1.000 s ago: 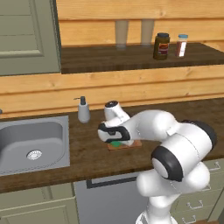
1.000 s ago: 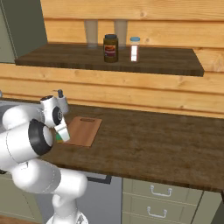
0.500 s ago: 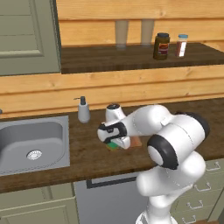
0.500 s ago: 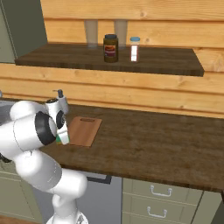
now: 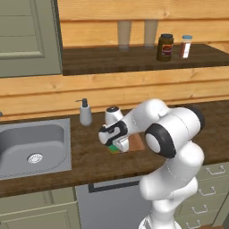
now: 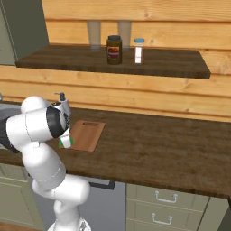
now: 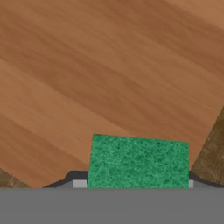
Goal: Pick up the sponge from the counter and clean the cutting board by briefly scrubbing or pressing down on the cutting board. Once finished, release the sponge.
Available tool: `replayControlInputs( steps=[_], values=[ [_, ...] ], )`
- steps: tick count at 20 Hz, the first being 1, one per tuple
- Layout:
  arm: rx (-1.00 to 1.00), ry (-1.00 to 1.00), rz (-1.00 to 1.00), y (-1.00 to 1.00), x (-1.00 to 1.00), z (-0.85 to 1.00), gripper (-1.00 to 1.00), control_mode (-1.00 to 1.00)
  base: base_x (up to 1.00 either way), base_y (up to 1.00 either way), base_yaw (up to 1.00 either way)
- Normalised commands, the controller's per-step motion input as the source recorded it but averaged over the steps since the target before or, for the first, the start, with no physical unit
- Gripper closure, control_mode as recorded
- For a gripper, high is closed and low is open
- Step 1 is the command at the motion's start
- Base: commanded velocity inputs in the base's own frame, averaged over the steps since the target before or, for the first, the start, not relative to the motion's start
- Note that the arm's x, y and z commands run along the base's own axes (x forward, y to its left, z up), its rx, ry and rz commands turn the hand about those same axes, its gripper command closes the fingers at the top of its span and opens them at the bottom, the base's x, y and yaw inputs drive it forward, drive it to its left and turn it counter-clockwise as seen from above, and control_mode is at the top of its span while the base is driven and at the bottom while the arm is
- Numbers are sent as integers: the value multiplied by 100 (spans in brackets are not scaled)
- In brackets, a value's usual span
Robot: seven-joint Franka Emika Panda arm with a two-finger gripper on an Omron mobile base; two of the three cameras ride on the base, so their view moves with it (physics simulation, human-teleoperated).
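Since a second ago the arm has swung its elbow outward; the gripper (image 5: 117,144) stays closed on the small bright green rectangular sponge (image 7: 138,161), pressing it onto the flat reddish-brown wooden cutting board (image 6: 85,134) on the dark wood-grain counter (image 6: 162,146), likely for scrubbing.

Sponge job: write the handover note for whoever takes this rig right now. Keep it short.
Claw: shut on the sponge, carried low at the cutting board's near-left corner.
Cutting board: flat on the counter, slot handle toward the wall, right of the sink and soap dispenser.
Done: sponge picked up and brought over the board; the hand view shows board wood right beneath it.
Left: press or scrub briefly (contact cannot be told yet), then release the sponge.
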Motion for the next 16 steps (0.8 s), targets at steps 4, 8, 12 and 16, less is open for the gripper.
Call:
replayControlInputs(
  steps=[4, 8, 12, 16],
  values=[
    [0, -2, -8, 0, 28, -24, 100, -100, 0, 0, 0],
    [0, -5, -9, 0, 25, -27, 100, -100, 0, 0, 0],
    [0, -4, -11, 0, 37, -25, 100, -100, 0, 0, 0],
    [0, 0, -3, 0, 48, -11, 100, -100, 0, 0, 0]
  ],
)
